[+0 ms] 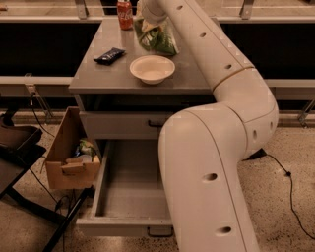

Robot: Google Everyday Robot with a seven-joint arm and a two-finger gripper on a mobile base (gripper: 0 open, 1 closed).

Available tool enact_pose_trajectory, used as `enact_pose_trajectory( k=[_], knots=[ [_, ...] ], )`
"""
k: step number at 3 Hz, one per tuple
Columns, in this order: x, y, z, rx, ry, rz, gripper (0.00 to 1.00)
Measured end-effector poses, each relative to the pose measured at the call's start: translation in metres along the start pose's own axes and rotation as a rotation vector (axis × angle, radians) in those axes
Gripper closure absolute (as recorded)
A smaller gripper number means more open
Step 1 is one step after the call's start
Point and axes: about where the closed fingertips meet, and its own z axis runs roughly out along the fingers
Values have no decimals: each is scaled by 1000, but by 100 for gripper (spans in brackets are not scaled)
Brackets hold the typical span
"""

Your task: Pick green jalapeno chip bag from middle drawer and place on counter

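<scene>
The green jalapeno chip bag [158, 38] is at the back of the counter [110, 76], just behind the white bowl [152, 68]. I cannot tell whether it rests on the top or hangs just above it. My gripper [145, 20] is at the bag's upper left end, at the end of the white arm [231, 83] that reaches over the counter from the right. A drawer [129, 189] is pulled out at the bottom of the cabinet, and its visible inside holds nothing. The arm hides the drawer's right side.
A small dark wrapper [109, 55] lies on the counter's left and a red soda can [124, 7] stands at its back edge. A cardboard box [69, 160] with clutter sits on the floor left of the drawer, beside a black stand [17, 145]. A cable [290, 189] runs on the floor to the right.
</scene>
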Motion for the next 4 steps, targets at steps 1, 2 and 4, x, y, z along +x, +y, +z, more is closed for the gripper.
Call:
enact_pose_trajectory(
  k=[1, 2, 4],
  knots=[
    [0, 0, 0, 0, 0, 0, 0],
    [3, 1, -1, -2, 8, 7, 0],
    [111, 30, -94, -24, 306, 198, 0]
  ],
)
